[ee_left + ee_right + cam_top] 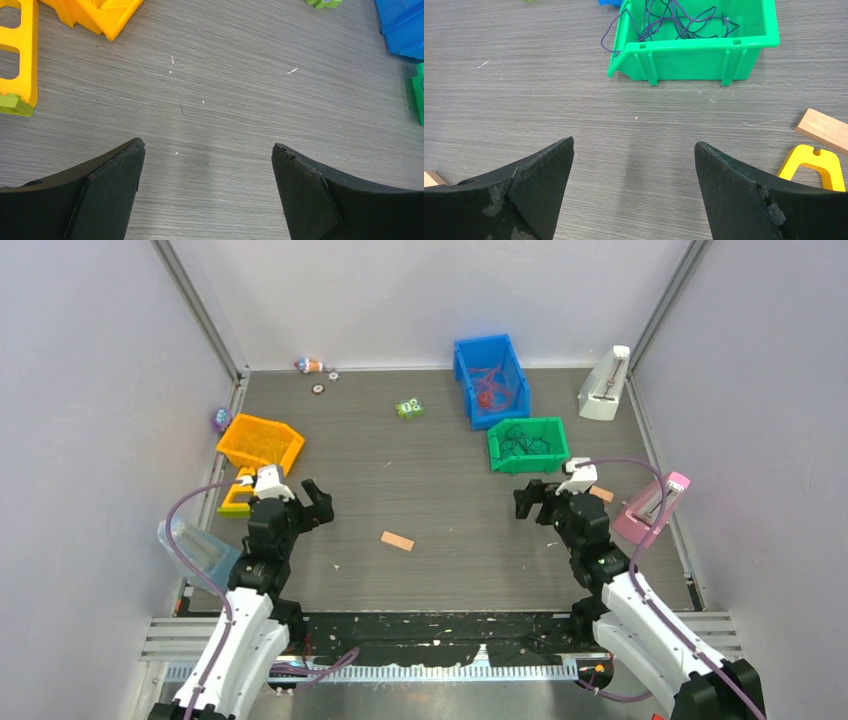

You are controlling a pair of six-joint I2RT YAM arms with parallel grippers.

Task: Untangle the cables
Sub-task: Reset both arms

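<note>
The left gripper (207,150) and right gripper (634,145) gape, empty. Ahead of the right one, dark cables (674,20) tangle in the green bin (694,57) (a loop spills over its rim); red cables (488,390) fill the blue bin (503,418) beyond.

The green bin (689,57) was cropped by the right wrist view's top edge, its dark cables (679,22) seen only partly; a yellow piece (796,162) was partly hidden.

orange bin (292,452) left; blue bin (505,418) behind green bin (527,462); wooden block (397,541) centre
</note>
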